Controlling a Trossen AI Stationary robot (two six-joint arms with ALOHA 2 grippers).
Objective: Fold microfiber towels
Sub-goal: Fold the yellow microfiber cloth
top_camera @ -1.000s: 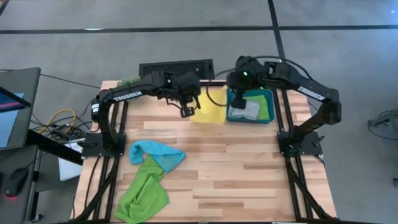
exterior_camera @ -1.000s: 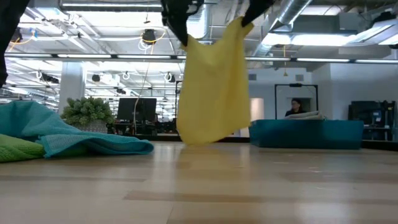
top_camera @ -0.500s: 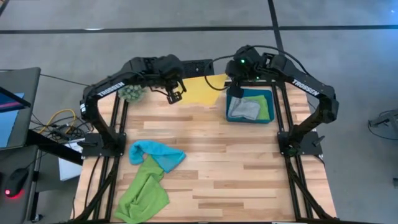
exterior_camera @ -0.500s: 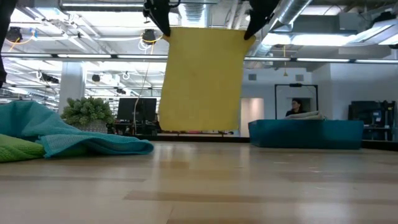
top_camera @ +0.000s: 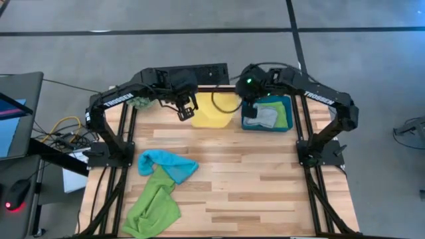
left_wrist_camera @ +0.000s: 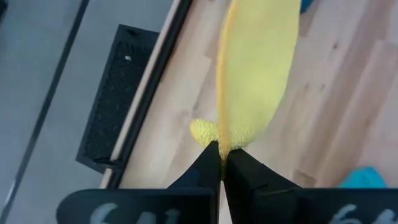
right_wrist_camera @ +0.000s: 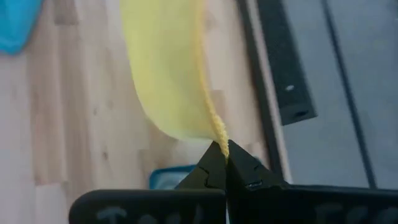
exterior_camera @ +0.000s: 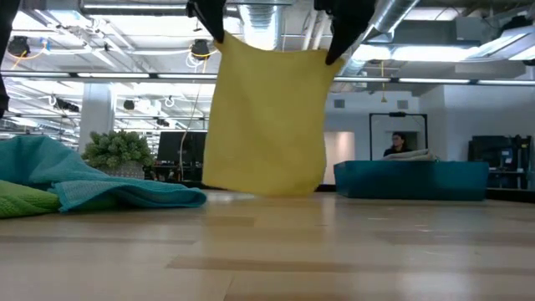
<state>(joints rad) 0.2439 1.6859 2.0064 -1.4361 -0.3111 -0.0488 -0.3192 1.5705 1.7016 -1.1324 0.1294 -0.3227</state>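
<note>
Above the far edge of your bench (top_camera: 265, 192), one yellow towel (exterior_camera: 266, 121) hangs spread between both arms, its lower hem just off the wood. Your left gripper (left_wrist_camera: 221, 163) has its jaws pinched tight on one top corner; your right gripper (right_wrist_camera: 221, 163) likewise on the other. Teal bin (top_camera: 284, 125), beside the right arm: grey and green towels. Near left corner: light blue towel (top_camera: 174, 166) overlapping lime green towel (top_camera: 151, 206).
</note>
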